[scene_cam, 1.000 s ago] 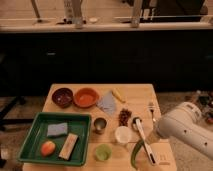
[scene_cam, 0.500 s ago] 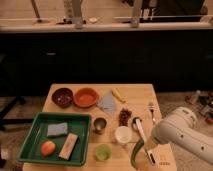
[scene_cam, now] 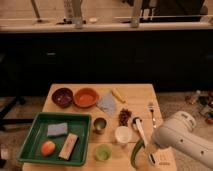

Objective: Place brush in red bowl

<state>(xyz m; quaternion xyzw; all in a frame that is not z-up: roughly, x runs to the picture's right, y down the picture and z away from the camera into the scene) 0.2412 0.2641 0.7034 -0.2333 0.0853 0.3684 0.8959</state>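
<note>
The brush (scene_cam: 142,137) lies on the wooden table (scene_cam: 137,95) right of centre. Its white handle runs toward the front edge and its small dark head (scene_cam: 135,121) points back. The red bowl (scene_cam: 86,97) stands at the back left, next to a dark maroon bowl (scene_cam: 62,96). My gripper (scene_cam: 150,150) is at the end of the white arm (scene_cam: 186,139), low over the front end of the brush handle, close beside the curved green pepper (scene_cam: 135,153). The arm hides the contact point.
A green tray (scene_cam: 30,145) at the front left holds a blue sponge (scene_cam: 57,129), an orange (scene_cam: 47,148) and a wooden block (scene_cam: 69,146). A metal cup (scene_cam: 99,125), white cup (scene_cam: 123,134), green cup (scene_cam: 103,151), grey cloth (scene_cam: 106,104) and fork (scene_cam: 151,112) lie around the brush.
My arm has moved slightly left and down, and the gripper still sits over the front end of the brush handle. The objects have not moved.
</note>
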